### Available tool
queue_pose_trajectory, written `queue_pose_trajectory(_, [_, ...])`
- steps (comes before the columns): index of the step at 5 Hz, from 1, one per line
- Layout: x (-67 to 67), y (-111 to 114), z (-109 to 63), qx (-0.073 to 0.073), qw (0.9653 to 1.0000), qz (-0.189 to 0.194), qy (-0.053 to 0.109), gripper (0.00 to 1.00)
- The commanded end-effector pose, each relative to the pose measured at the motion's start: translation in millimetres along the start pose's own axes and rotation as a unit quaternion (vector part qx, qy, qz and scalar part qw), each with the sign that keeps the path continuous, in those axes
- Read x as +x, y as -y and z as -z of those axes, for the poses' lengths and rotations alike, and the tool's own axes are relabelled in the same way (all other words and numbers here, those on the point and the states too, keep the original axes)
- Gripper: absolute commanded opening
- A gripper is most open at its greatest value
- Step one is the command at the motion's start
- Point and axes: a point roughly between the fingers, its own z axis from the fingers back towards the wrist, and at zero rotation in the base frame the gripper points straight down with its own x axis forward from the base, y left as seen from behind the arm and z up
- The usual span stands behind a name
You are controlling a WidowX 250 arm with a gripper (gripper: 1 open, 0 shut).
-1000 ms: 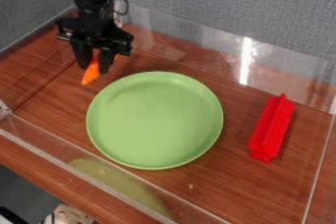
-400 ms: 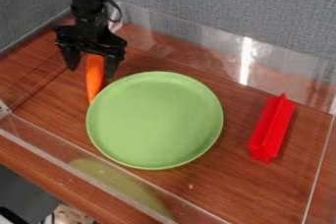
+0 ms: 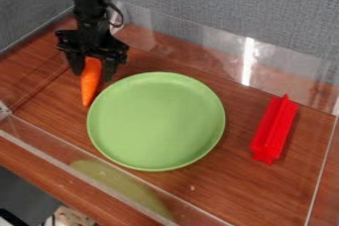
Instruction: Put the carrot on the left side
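Observation:
The carrot [image 3: 87, 86] is small and orange. It is held over the wooden table just left of the green plate [image 3: 157, 121], with its thin end pointing toward the front. My black gripper [image 3: 91, 66] points down over the carrot's upper end. Its fingers are closed on that end. The carrot's stem tip is hidden behind the fingers.
A red ridged block [image 3: 275, 128] lies at the right of the table. Clear plastic walls [image 3: 225, 56] fence the table at the back, front and sides. Bare wood shows at the far left [image 3: 40, 81].
The gripper came down and slightly left with the carrot. Its jaws stayed about as wide, and the carrot is still held between the fingers.

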Motion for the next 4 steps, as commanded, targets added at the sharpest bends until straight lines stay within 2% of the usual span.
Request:
queue_pose_trajectory(1, [11.0, -0.2, -14.7, 0.002, 0.9996, -0.004, 0.028, 0.00])
queue_pose_trajectory(2, [11.5, 0.2, -11.4, 0.005, 0.9996, -0.007, 0.027, 1.00])
queue_pose_trajectory(3, [12.4, 0.0, -7.6, 0.009, 0.9996, -0.011, 0.026, 1.00])
queue_pose_trajectory(4, [13.0, 0.6, -5.7, 0.008, 0.9995, -0.014, 0.026, 0.00])
